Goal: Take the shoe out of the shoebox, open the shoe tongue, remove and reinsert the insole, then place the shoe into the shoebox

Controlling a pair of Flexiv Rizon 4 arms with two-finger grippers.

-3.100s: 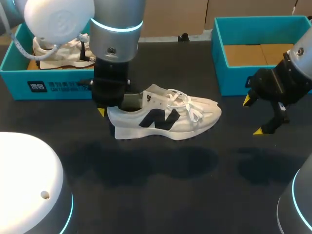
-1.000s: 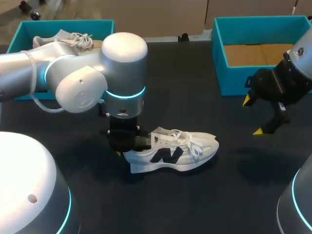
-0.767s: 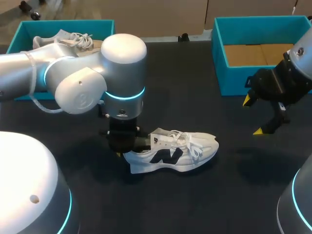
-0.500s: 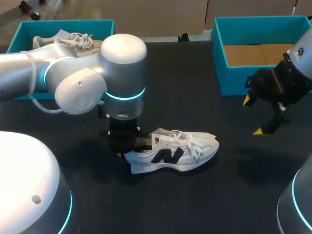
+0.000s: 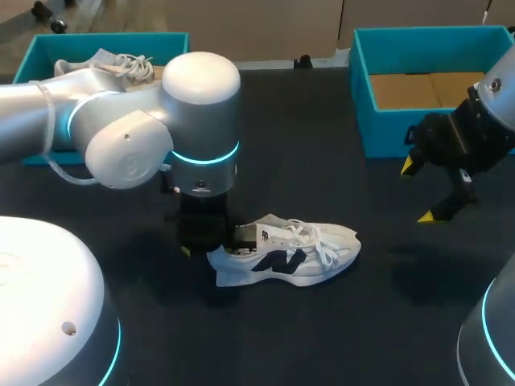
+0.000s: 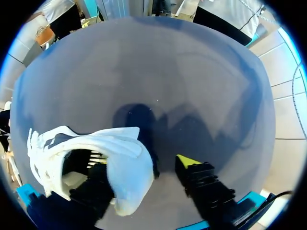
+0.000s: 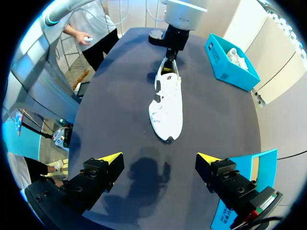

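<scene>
— How far along is the job?

— Going from the left: the left shoebox is holding a second shoe. My left gripper is sitting at the heel of the shoe. One finger is reaching inside the collar and the yellow-tipped one is standing just clear outside, so it is gripping nothing. The shoe is resting on its sole on the table, so taking it out looks done. The laces are lying across the tongue. Tongue, insole and return seem left to do.

— And room?

— Bare table is lying all round the shoe. The right shoebox is standing well apart, and its near wall will need clearing. The right gripper is hanging beside it, spread wide and empty.
</scene>
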